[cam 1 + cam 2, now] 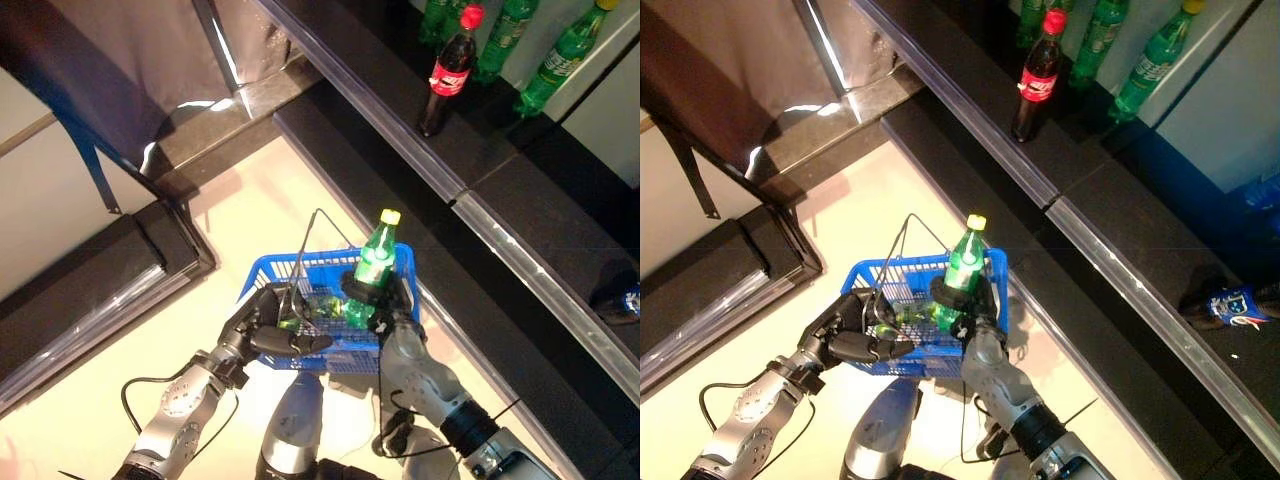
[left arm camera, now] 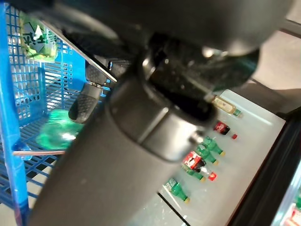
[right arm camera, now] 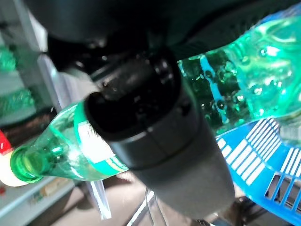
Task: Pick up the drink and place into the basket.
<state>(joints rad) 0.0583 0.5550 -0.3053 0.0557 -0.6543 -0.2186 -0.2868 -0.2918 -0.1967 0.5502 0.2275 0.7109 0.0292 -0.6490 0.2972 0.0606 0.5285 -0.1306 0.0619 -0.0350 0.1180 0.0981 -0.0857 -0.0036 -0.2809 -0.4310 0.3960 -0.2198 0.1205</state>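
My right hand [image 1: 378, 298] is shut on a green bottle [image 1: 377, 252] with a yellow cap. It holds the bottle upright, with its base over the right part of the blue basket [image 1: 300, 266]. The right wrist view shows the bottle [image 3: 244, 89] close up, above the basket's mesh [image 3: 265, 160]. My left hand [image 1: 268, 328] is shut on the thin wire handles and holds the blue basket up in front of me. Something green [image 1: 300, 316] lies on the basket's bottom.
A long black shelf edge [image 1: 470, 195] runs diagonally on the right. On the shelf stand a cola bottle [image 1: 449, 72] and green bottles [image 1: 563, 55]. A low dark cabinet [image 1: 90, 275] stands at the left. A blue packet [image 1: 625, 300] lies at the far right.
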